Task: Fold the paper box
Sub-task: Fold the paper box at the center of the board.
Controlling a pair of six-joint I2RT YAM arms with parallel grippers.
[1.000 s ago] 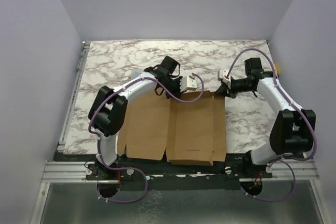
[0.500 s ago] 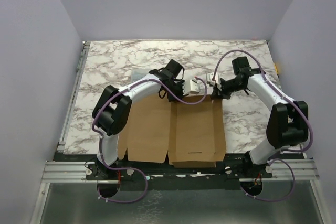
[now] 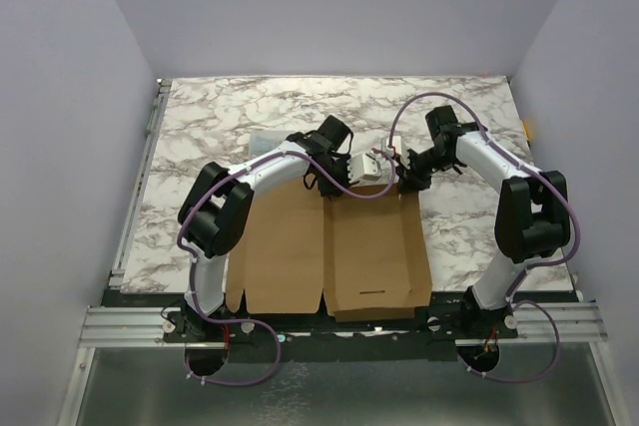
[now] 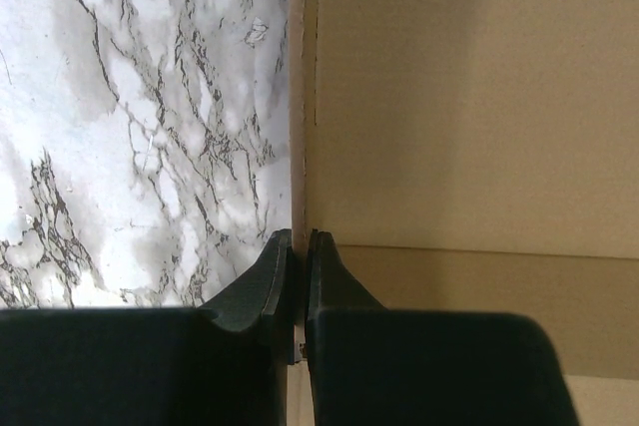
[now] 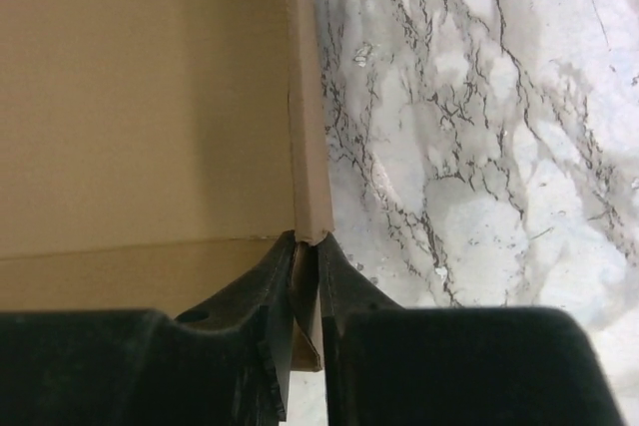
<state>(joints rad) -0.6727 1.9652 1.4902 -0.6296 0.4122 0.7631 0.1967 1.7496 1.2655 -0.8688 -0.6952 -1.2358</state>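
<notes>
The paper box [image 3: 329, 246] is a brown cardboard sheet with creases and flaps, lying at the near middle of the table. My left gripper [image 3: 351, 169] is shut on the box's far edge at its middle; in the left wrist view the jaws [image 4: 298, 241] pinch a thin upright cardboard wall [image 4: 298, 97]. My right gripper [image 3: 402, 173] is shut on the far right corner; in the right wrist view the jaws [image 5: 307, 246] clamp a raised flap edge [image 5: 307, 127]. The two grippers sit close together above the far edge.
A small clear plastic case [image 3: 264, 140] lies on the marble table [image 3: 230, 107] behind the left arm. Grey walls enclose the table on three sides. The box's near edge reaches the table's front edge between the arm bases.
Both grippers have come down a little at the box's far edge. The right half of the sheet is about as wide as before and its far edge has come down.
</notes>
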